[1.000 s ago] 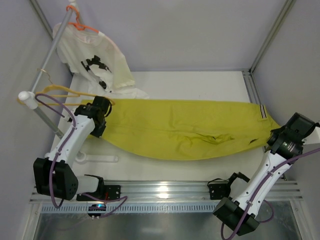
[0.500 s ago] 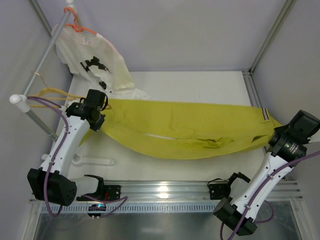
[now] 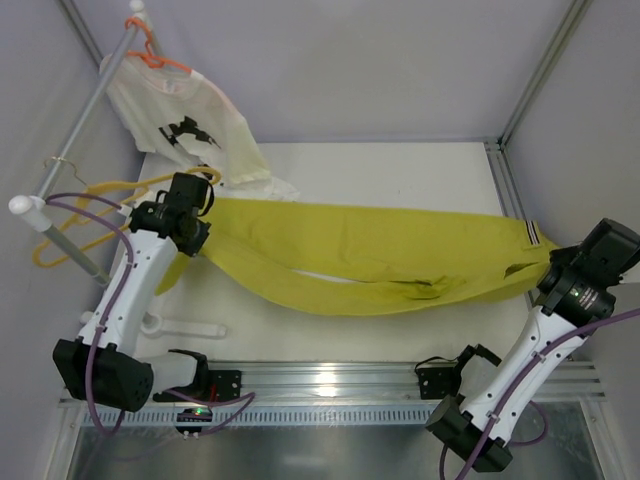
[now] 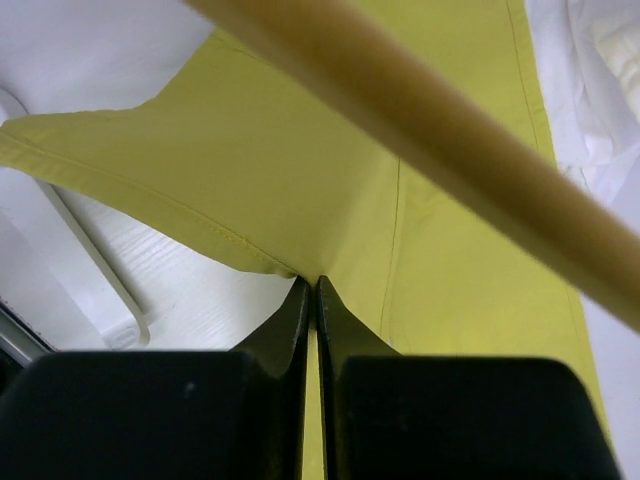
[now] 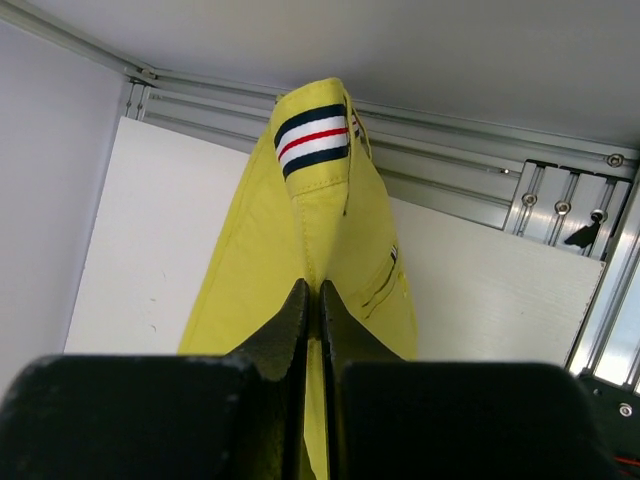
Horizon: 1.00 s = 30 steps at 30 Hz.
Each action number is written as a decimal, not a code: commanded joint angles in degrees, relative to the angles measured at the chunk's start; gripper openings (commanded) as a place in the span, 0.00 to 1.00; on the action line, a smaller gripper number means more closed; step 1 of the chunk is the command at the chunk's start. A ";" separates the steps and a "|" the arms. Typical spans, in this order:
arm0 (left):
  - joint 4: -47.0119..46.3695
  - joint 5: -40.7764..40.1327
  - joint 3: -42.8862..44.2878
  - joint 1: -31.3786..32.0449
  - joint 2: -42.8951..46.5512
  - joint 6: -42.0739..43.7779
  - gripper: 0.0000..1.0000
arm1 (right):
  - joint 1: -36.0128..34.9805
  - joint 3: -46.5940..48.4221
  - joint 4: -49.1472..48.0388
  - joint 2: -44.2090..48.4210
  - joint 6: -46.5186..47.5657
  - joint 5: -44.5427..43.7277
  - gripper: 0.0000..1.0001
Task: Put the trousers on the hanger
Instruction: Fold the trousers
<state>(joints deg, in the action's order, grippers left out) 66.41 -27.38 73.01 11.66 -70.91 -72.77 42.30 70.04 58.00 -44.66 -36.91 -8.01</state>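
Observation:
The yellow-green trousers [image 3: 370, 255] hang stretched across the white table between both grippers. My left gripper [image 3: 195, 238] is shut on their left end, right beside the yellow hanger [image 3: 110, 187], which hangs by its metal hook [image 3: 58, 162] from the rail. In the left wrist view the fingertips [image 4: 311, 285] pinch a fold of the trousers [image 4: 300, 170], and the hanger's bar [image 4: 430, 130] crosses just above the cloth. My right gripper [image 3: 548, 268] is shut on the other end; its fingertips [image 5: 312, 288] pinch cloth [image 5: 290, 230] below the striped band [image 5: 312, 138].
A white T-shirt [image 3: 185, 125] on an orange hanger [image 3: 155, 55] hangs from the same slanted rail [image 3: 80, 120] at the back left. The white foot of the clothes rack lies near the left arm. Aluminium frame rails [image 3: 330, 380] edge the table's front and right side.
The left gripper has carried its end of the trousers up and back toward the yellow hanger, which swung on the rail. The right gripper shifted slightly right, and the cloth now hangs stretched.

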 commanded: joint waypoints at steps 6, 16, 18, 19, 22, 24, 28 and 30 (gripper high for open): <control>-11.74 1.79 -2.44 0.55 -6.50 6.50 0.00 | -0.12 -4.12 -12.19 -3.85 -1.94 1.94 0.04; -11.22 -2.94 4.24 11.09 -18.90 13.53 0.00 | -2.14 -7.37 -16.51 -6.93 -0.80 3.35 0.04; -12.44 -2.86 5.47 12.33 -21.45 15.28 0.01 | -2.23 -7.99 -17.04 -7.10 -0.89 3.35 0.04; -13.32 -2.16 6.00 12.51 -22.24 16.25 0.00 | -2.57 -8.08 -17.21 -7.36 -0.89 3.44 0.04; -13.77 -0.92 10.19 13.65 -27.24 19.58 0.00 | -3.80 -7.90 -17.65 -8.42 -0.89 3.27 0.04; -12.63 -1.45 13.54 14.00 -31.80 21.61 0.00 | -4.42 -7.81 -17.92 -8.94 -0.71 2.65 0.04; -6.93 -6.80 21.54 13.92 -38.58 24.25 0.00 | -5.04 -7.90 -18.53 -9.82 0.08 1.07 0.04; -0.34 -10.48 27.43 12.87 -42.88 24.26 0.00 | -4.95 -7.47 -18.80 -10.44 0.43 -0.15 0.04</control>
<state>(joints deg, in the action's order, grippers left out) 58.63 -30.68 94.43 25.52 -110.59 -51.33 37.54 61.28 44.10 -54.70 -37.47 -5.30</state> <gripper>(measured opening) 0.006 0.057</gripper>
